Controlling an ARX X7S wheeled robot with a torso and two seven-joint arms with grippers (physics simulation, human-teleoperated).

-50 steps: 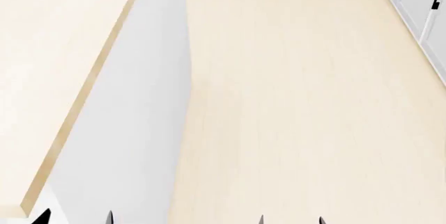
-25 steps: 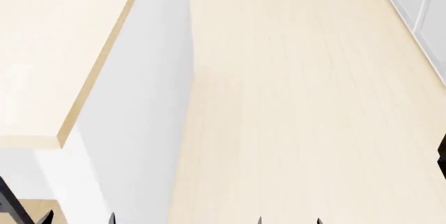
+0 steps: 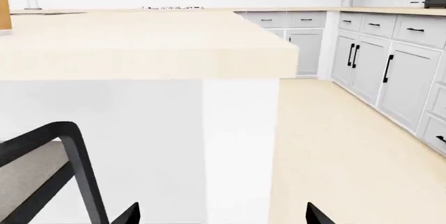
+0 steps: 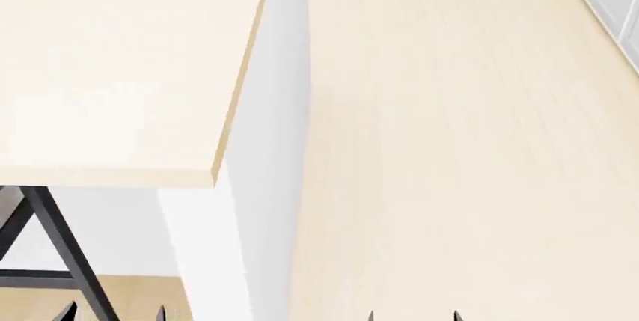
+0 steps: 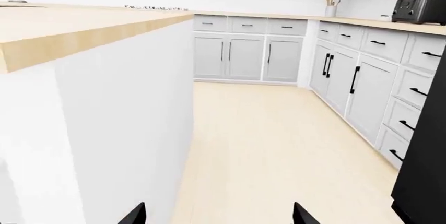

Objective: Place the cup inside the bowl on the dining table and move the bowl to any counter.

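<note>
The cup and the bowl are out of view. My left gripper (image 4: 112,313) is open and empty; only its two black fingertips show at the bottom of the head view, and they stand wide apart in the left wrist view (image 3: 223,216). My right gripper (image 4: 414,316) is also open and empty over bare floor, with its tips wide apart in the right wrist view (image 5: 217,216). The light wood-topped dining table (image 4: 120,74) with white sides fills the left of the head view. Its near corner is just ahead of my left gripper.
A black-framed chair with a grey seat (image 3: 42,172) stands by the dining table's end; black legs (image 4: 55,246) show there. Grey cabinets (image 5: 362,83) under a wood counter line the right and far walls. An orange-brown object (image 3: 3,4), cut off, stands on the dining table. Pale floor (image 4: 450,149) stretches ahead.
The head view has shifted: the dining table top now reaches further right, its near end and corner have come into view, and black legs appear below it. Both grippers stay open.
</note>
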